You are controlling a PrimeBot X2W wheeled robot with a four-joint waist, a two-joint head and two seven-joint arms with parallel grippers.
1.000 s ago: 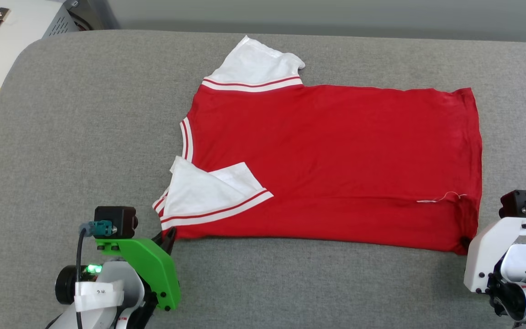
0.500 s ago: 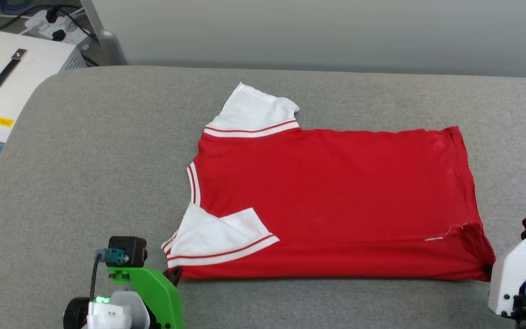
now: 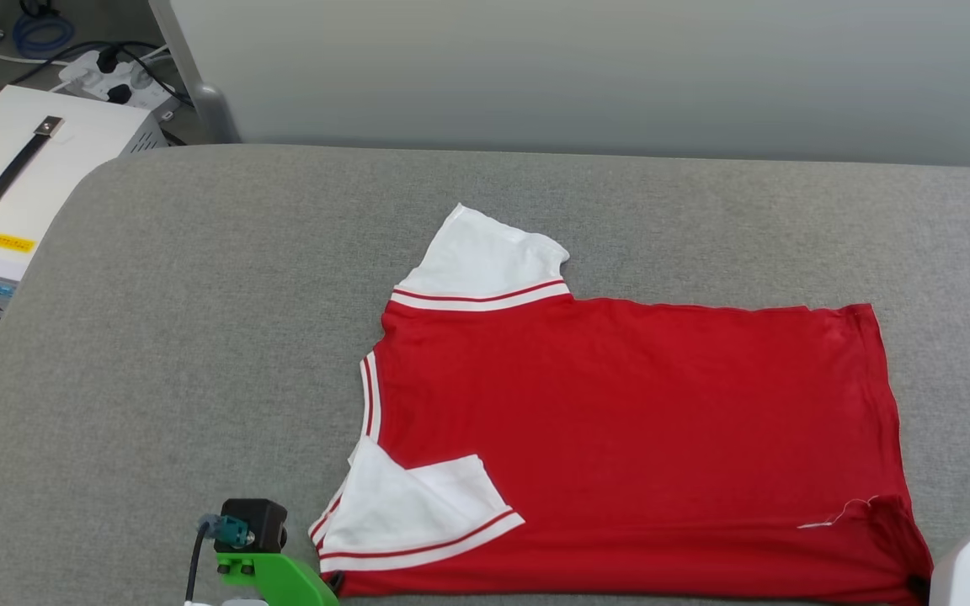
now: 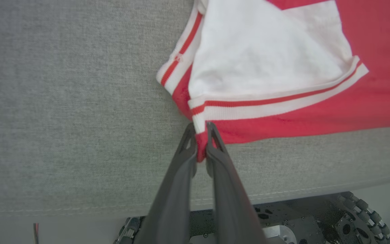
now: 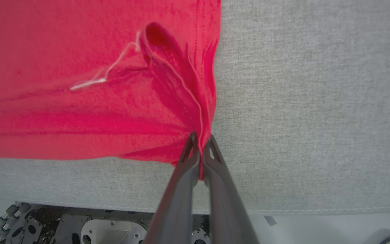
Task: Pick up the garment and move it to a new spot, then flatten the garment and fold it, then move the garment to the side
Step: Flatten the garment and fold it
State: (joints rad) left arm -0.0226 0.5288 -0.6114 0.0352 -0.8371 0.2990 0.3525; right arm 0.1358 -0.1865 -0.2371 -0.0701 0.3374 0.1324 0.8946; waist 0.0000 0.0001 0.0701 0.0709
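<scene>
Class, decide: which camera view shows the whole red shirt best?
The head view: the shirt lies spread out, both white sleeves visible. The left wrist view shows its sleeve corner pinched in the left claw; the right wrist view, its bunched hem corner in the right claw.

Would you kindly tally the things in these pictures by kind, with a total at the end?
garment: 1
grippers: 2 (left gripper and right gripper, each shut on a near corner of the garment)
white case with a handle: 1
power strip: 1
Total: 5
</scene>
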